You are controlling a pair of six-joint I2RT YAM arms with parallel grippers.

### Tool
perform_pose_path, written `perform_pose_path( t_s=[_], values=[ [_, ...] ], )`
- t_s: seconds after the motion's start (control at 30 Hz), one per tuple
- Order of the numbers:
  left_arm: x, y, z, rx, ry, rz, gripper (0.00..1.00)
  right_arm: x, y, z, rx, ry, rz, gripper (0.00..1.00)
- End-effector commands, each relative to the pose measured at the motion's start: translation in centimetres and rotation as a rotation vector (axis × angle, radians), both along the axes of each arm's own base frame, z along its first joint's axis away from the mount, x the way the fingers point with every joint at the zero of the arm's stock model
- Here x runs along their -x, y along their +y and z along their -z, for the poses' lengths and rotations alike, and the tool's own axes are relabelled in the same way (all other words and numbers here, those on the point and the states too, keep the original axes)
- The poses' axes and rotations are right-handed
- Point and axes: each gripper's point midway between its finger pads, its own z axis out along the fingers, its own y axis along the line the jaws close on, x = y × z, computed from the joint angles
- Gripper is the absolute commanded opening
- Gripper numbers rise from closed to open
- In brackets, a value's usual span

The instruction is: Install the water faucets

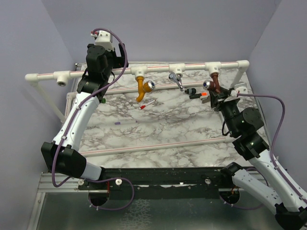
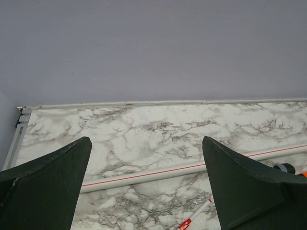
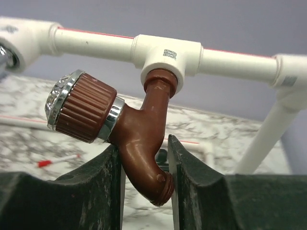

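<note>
Gripping the brown faucet (image 3: 139, 129) by its spout, the right end effector (image 3: 144, 146) should hold it square in the tee (image 3: 168, 55) of the pipe (image 3: 96, 45) while twisting. Farther, over the pipe's left half, the left end effector (image 2: 146, 141) gapes wide, empty.

The left hand (image 2: 146, 141) is hanging wide open (its arm stretching far forward), while the right hand (image 3: 143, 143) is pinching narrowly.

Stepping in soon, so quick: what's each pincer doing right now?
Left pincer: open, holding nothing.
Right pincer: closed on the brown faucet.
</note>
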Motion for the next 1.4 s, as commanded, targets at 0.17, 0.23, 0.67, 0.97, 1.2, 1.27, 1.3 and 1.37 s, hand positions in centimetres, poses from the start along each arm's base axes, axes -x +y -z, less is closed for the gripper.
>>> perform_pose_path(
  t_s=[0.17, 0.23, 0.67, 0.97, 1.2, 1.27, 1.3, 1.37],
  values=[
    [-0.1, -0.5, 6.0, -0.039, 0.174, 0.03, 0.99, 2.4, -1.3, -7.9, -0.946, -0.096, -0.076, 0.01],
    [-0.1, -0.6, 6.0, -0.037, 0.174, 0.031, 0.99, 2.6, -1.5, -8.0, -1.037, -0.093, -0.09, 0.0],
    [-0.2, -0.6, 6.1, -0.038, 0.178, 0.032, 0.99, 3.1, -1.5, -9.1, -1.577, 0.029, -0.19, 0.01],
    [-0.2, -0.6, 6.2, -0.04, 0.18, 0.031, 0.99, 3.0, -1.5, -8.7, -1.463, 0.076, -0.118, 0.24],
    [-0.3, -0.6, 6.2, -0.038, 0.181, 0.033, 0.99, 3.7, -2.0, -8.7, -1.297, 0.062, -0.079, 0.61],
    [-0.3, -0.6, 6.3, -0.04, 0.182, 0.032, 0.99, 3.8, -2.0, -8.4, -1.252, 0.079, -0.063, 0.71],
    [-0.3, -0.6, 6.3, -0.039, 0.182, 0.033, 0.99, 3.8, -1.9, -8.4, -1.237, 0.085, -0.06, 0.74],
    [-0.3, -0.6, 6.3, -0.039, 0.183, 0.034, 0.99, 4.1, -1.9, -8.5, -1.207, 0.089, -0.06, 0.79]
  ],
)
